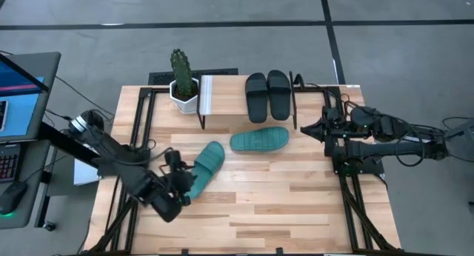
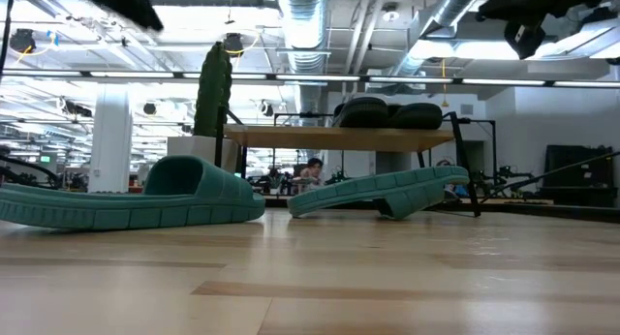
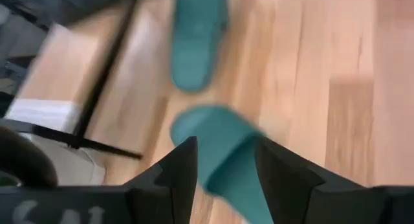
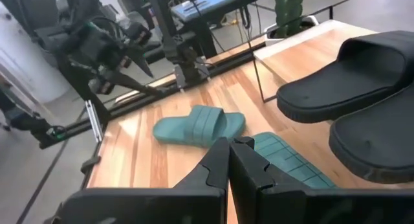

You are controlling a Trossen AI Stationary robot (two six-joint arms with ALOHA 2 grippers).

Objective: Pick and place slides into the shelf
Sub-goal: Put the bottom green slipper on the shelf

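Left pincer [image 3: 223, 162] is above teal slide [image 3: 223, 153].

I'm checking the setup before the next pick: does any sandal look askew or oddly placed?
Yes. One teal slide lies sole-up on the table by the shelf. The other teal slide lies strap-up. Both black slides sit neatly on the shelf.

Two black slides [image 1: 267, 95] are filling the right part of the shelf [image 1: 222, 93] top, its left part staying bare — though a cactus [image 1: 181, 77] is crowding that end. Two teal slides [image 1: 229, 152] are lying on the counter [image 1: 296, 197] in front — its near half is lying open.
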